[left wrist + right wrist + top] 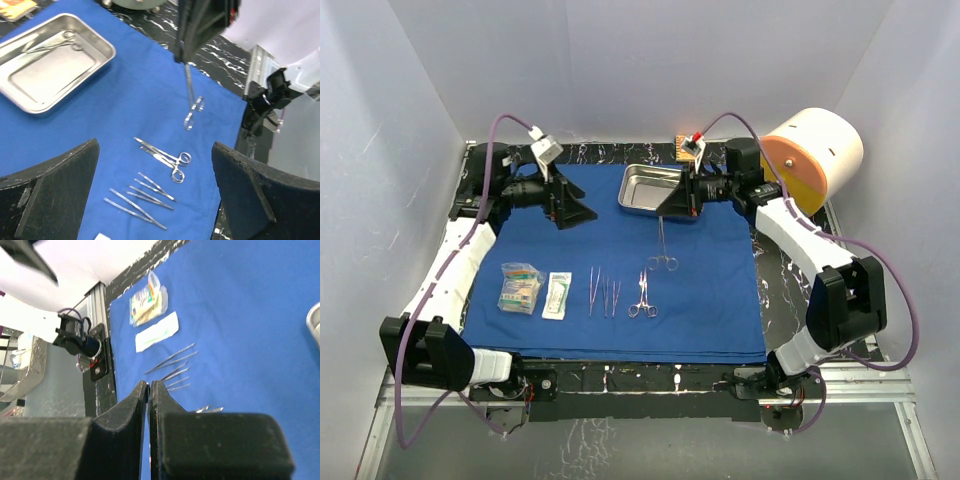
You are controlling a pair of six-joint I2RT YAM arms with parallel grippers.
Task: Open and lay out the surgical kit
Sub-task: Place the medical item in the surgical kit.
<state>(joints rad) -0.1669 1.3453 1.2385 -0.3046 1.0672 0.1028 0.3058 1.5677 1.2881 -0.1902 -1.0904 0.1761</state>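
The royal-blue cloth [620, 250] lies spread flat. The steel tray [638, 200] sits at its back; in the left wrist view [100, 47] one clamp [55, 42] lies in the tray. My right gripper [662, 213] is shut on the tips of a second clamp [664, 250], whose rings hang down well above the cloth [193, 107]. In the right wrist view the gripper [149, 385] pinches a thin steel strip. A third clamp [642, 296], three forceps [605, 293] and two clear packets [520, 287] [557, 296] lie in a row. My left gripper [585, 215] is open and empty above the cloth.
A big white-and-orange cylinder [812, 158] stands at the back right. A small orange box [688, 148] lies behind the tray. Black marbled table [790, 270] borders the cloth, with white walls on three sides.
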